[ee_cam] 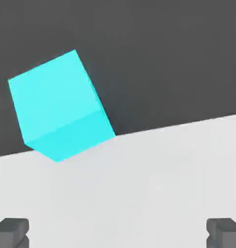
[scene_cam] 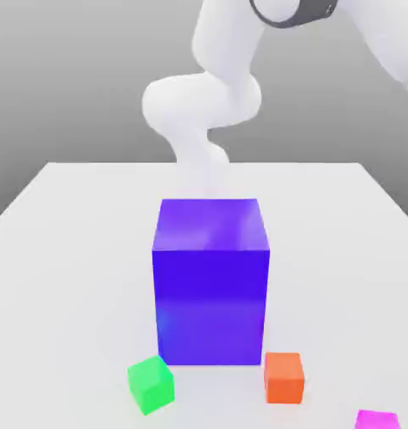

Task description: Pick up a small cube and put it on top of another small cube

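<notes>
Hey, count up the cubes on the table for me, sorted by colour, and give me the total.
Large blue cube: 1
Small green cube: 1
Small orange cube: 1
Small magenta cube, partly cut off at the frame edge: 1
Cyan cube, seen from the hand view: 1
Total: 5

Large blue block [scene_cam: 211,281] on white table [scene_cam: 64,251]

Simulated robot test bench, not a lived-in room

A flat white table [scene_cam: 64,251] under a blank grey backdrop carries 1 large purple block [scene_cam: 211,281] and plain small cubes in green [scene_cam: 151,384], orange [scene_cam: 284,377] and magenta [scene_cam: 377,420]; a cyan cube [ee_cam: 59,106] lies ahead of the pincer [ee_cam: 118,231] at the table's edge.
</notes>
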You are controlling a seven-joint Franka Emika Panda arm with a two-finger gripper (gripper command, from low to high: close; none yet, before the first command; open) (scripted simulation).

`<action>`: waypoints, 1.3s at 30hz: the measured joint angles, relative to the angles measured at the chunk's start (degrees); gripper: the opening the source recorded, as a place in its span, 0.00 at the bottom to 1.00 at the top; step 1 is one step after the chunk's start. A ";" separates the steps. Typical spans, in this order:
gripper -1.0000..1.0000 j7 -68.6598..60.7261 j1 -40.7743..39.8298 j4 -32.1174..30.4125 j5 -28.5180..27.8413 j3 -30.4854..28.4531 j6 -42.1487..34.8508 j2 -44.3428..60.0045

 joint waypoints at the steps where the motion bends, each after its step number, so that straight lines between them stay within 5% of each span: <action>1: 1.00 2.09 -0.99 -0.32 1.04 -1.04 0.31 -0.47; 14: 1.00 29.95 -12.85 -4.16 14.52 -16.00 4.10 -5.21; 18: 1.00 33.67 -12.46 -2.97 13.89 -19.13 9.10 0.65; 19: 0.00 34.06 -12.09 -2.60 13.48 -19.69 10.32 2.24; 30: 0.00 32.26 -13.93 -4.79 15.70 -18.28 5.57 -4.71; 39: 0.00 20.25 -27.93 -21.89 21.34 -25.75 5.96 -21.25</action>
